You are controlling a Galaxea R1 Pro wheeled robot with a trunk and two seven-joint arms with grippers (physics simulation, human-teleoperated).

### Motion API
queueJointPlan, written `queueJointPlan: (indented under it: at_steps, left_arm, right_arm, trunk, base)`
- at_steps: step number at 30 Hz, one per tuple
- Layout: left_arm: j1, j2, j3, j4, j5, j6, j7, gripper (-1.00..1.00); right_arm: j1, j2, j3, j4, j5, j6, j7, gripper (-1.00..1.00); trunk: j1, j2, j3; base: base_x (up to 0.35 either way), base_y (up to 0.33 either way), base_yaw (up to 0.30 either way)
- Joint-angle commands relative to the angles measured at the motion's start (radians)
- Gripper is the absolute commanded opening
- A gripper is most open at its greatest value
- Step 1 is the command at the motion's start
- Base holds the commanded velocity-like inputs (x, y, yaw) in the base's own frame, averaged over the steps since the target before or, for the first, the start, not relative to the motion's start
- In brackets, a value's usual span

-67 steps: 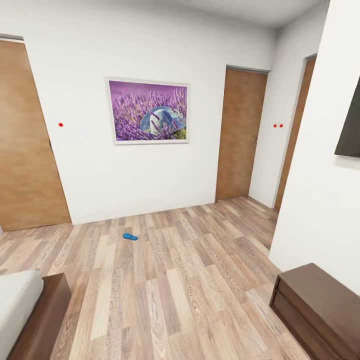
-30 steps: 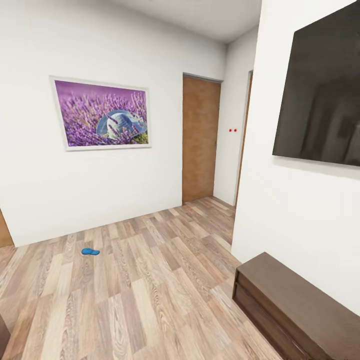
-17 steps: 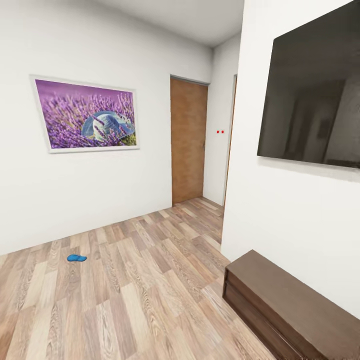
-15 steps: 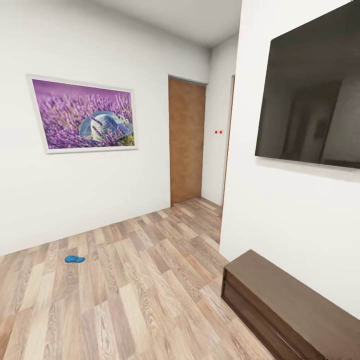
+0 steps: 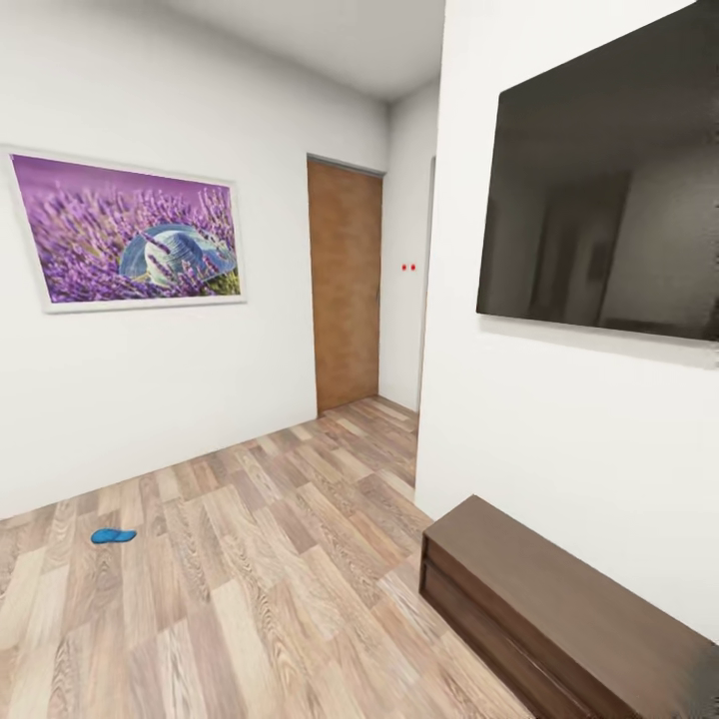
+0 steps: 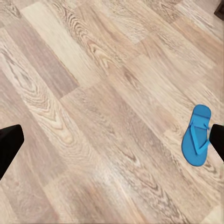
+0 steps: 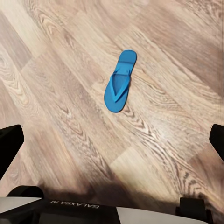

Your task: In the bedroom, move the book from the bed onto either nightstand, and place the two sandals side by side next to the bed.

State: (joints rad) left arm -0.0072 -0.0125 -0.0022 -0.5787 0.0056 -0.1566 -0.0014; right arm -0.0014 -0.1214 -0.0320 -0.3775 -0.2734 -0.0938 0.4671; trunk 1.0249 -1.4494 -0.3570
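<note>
One bright blue sandal (image 5: 113,536) lies on the plank floor far off at the left, near the white wall. In the left wrist view a blue sandal (image 6: 198,135) lies flat on the floor beside one finger of my left gripper (image 6: 112,144), which hangs open and empty above the planks. My right gripper (image 7: 112,142) is open too, with a blue sandal (image 7: 120,81) on the floor beyond it, well apart from its fingers. I cannot tell whether both wrist views show the same sandal. The book, the bed and the nightstand are out of view.
A long low dark brown cabinet (image 5: 559,609) stands against the right wall under a black wall screen (image 5: 599,200). A lavender picture (image 5: 130,240) hangs on the far wall, with a wooden door (image 5: 345,285) beyond. My own base (image 7: 93,212) shows in the right wrist view.
The head camera has turned right: the picture, the door and the far sandal slid left in the view, the bed corner left it, and the screen and cabinet came in.
</note>
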Motion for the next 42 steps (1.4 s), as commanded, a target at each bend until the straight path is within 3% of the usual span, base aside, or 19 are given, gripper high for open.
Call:
queueJointPlan:
  at_steps: [1, 16, 25, 42]
  left_arm:
    - [0.0, 0.0, 0.0, 0.0, 0.001, -0.003, 0.0, 1.0]
    - [0.0, 0.0, -0.001, 0.0, 0.001, -0.004, 0.0, 1.0]
    - [0.0, -0.001, -0.002, 0.0, -0.001, -0.003, 0.0, 1.0]
    - [0.0, -0.001, -0.003, 0.0, -0.001, -0.003, 0.0, 1.0]
  right_arm:
    - [0.0, 0.0, -0.003, 0.0, -0.004, 0.0, 0.006, 1.0]
    - [0.0, 0.0, -0.003, 0.0, -0.004, 0.0, 0.006, 1.0]
    - [0.0, 0.0, -0.003, 0.0, -0.004, 0.0, 0.006, 1.0]
    - [0.0, 0.0, -0.003, 0.0, -0.004, 0.0, 0.006, 1.0]
  trunk:
    - [0.0, -0.001, 0.0]
    - [0.0, -0.001, 0.01]
    - [0.0, -0.001, 0.016]
    - [0.0, -0.001, 0.018]
  base:
    - [0.017, -0.013, -0.178]
    - [0.004, -0.004, -0.178]
    - [0.093, -0.158, -0.146]
    - [0.133, -0.139, -0.012]
